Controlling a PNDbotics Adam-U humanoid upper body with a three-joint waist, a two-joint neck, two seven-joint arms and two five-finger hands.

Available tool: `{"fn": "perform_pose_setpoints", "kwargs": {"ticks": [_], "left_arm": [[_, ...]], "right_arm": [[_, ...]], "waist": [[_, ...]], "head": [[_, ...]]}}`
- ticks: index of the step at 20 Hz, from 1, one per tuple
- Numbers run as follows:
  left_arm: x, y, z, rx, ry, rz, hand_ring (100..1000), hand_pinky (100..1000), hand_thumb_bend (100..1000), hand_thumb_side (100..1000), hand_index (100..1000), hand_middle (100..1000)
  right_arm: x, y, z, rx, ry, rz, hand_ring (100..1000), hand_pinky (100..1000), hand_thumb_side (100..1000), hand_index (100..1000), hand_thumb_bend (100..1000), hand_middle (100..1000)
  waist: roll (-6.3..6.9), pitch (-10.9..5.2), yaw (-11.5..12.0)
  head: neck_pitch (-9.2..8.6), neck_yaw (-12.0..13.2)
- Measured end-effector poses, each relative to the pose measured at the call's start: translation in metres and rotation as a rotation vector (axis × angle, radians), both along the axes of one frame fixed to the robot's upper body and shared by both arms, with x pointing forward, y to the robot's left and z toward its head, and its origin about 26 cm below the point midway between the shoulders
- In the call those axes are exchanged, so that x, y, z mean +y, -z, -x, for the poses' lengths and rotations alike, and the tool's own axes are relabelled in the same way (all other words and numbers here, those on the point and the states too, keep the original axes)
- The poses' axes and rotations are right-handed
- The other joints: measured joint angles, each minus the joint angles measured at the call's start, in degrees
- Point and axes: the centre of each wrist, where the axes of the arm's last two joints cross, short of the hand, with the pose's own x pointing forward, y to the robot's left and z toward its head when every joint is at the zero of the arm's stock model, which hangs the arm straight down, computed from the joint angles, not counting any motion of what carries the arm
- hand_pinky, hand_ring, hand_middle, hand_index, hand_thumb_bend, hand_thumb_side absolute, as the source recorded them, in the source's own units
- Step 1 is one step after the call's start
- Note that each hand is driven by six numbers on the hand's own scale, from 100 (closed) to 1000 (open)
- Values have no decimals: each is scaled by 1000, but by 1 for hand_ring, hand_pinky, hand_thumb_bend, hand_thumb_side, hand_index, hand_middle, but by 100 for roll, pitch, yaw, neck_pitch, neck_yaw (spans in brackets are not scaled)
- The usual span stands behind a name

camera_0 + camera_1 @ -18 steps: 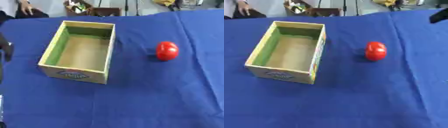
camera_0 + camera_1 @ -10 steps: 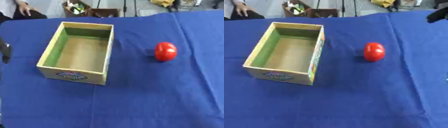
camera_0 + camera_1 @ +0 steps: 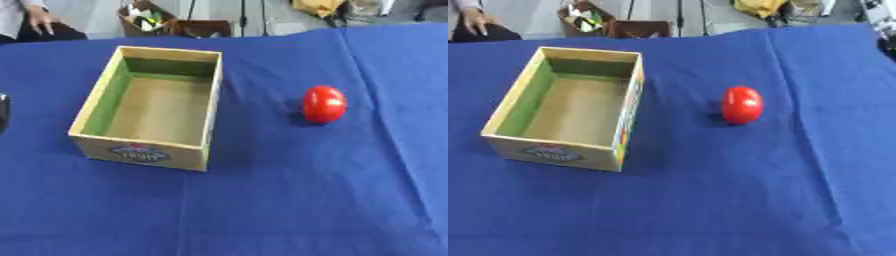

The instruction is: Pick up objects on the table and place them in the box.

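Note:
A red, egg-shaped object [image 3: 325, 104] stands on the blue cloth, right of centre. To its left sits an open cardboard box [image 3: 213, 105] with green inner walls and a printed label on its near side; nothing lies inside it. A dark sliver of my left hand [image 3: 3, 111] shows at the left edge, well away from the box. In the right eye view a dark bit of my right hand [image 3: 888, 46] shows at the right edge, far from the red object. Neither hand touches anything.
The blue cloth [image 3: 289, 200] covers the whole table, with creases running down the right side. Beyond the far edge stand a brown crate of clutter [image 3: 149, 22] and a stand's legs. A seated person shows at the upper left corner.
The dark shape of my left arm is still at the left edge, and the right one has slid toward the right edge. The box and red object have not moved.

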Motion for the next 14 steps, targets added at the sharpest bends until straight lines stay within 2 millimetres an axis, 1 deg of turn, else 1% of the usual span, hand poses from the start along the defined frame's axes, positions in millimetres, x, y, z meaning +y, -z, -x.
{"fn": "perform_pose_setpoints", "kwargs": {"ticks": [3, 7, 12, 13, 14], "left_arm": [[0, 1, 0, 5, 1, -3, 284, 100, 100, 737, 673, 367], [-1, 2, 0, 11, 7, -7, 284, 100, 100, 738, 673, 367], [1, 3, 1, 19, 6, -17, 284, 100, 100, 738, 673, 367], [1, 3, 1, 19, 6, -17, 284, 100, 100, 739, 673, 368], [1, 3, 1, 19, 7, -17, 284, 100, 100, 739, 673, 368]], "right_arm": [[12, -17, 2, 41, 72, 192, 809, 798, 1000, 981, 171, 902], [28, -32, 3, 121, 132, 360, 839, 825, 1000, 999, 194, 909], [34, -40, -15, 256, 213, 506, 858, 839, 1000, 1000, 331, 908], [34, -40, -20, 282, 229, 529, 859, 836, 993, 1000, 381, 909], [35, -41, -24, 305, 241, 546, 863, 836, 959, 1000, 410, 913]], "waist": [[-18, -35, 18], [-40, -53, 38], [-60, -55, 57], [-66, -55, 60], [-69, -55, 60]], "head": [[23, -42], [49, -98], [50, -148], [51, -153], [51, -157]]}}
